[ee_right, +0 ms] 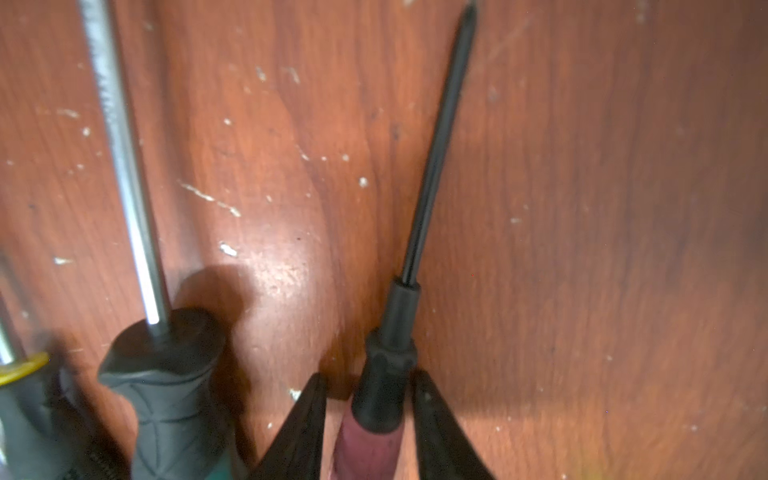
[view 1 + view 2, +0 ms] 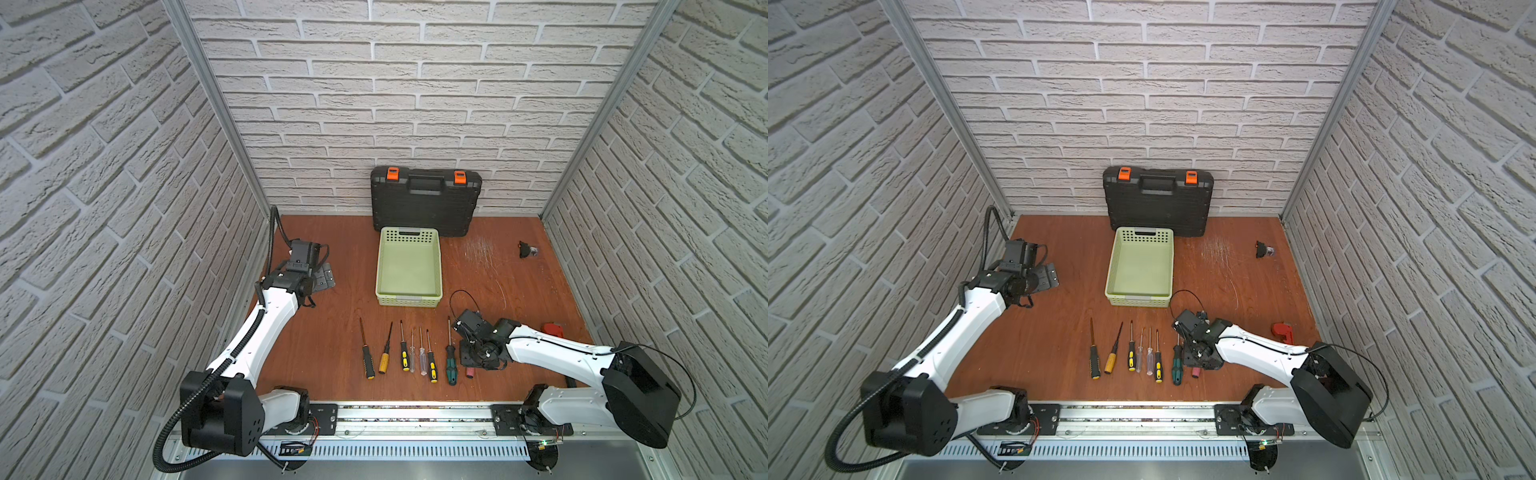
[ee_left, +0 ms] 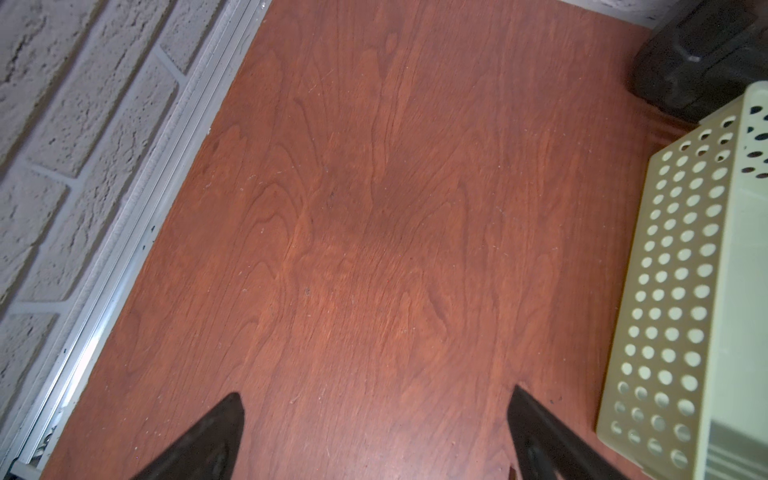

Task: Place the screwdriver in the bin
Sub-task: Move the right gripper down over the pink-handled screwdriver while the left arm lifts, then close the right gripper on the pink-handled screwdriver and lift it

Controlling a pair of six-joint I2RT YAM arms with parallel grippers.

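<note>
Brick-patterned walls enclose a brown wooden bench (image 2: 324, 332).

**Top views.** The bin (image 2: 379, 266) stands empty at mid-bench, just in front of a black case (image 2: 424, 203) propped against the back wall. It is open-topped and central, so either arm could probably reach it. Eight drivers (image 2: 405, 353) lie in a row near the front edge, tips toward the bin and apart from one another, which should let each be taken singly. The screwdriver (image 2: 470, 372), maroon-handled, lies at the right end of that row. Only its butt shows beneath the right hand (image 2: 471, 357), which sits low over it. The left hand (image 2: 323, 279) hangs left of the bin, clear of the work.

**Left wrist view.** The left hand (image 3: 376, 392) is wide, with only bare bench between its tips. The bin's perforated wall (image 3: 673, 291) is near.

**Right wrist view.** The right hand (image 1: 368, 382) is narrow. Its fingers (image 1: 428, 415) bracket the screwdriver (image 1: 401, 316) at the neck of the handle, touching or all but touching it. The tool lies on the bench. The handle is probably chosen over the thin shaft for better purchase. The green driver (image 1: 166, 395) lies just beside, leaving room for one finger. Judged step: grasping. The lift and the carry to the bin are not yet done.
</note>
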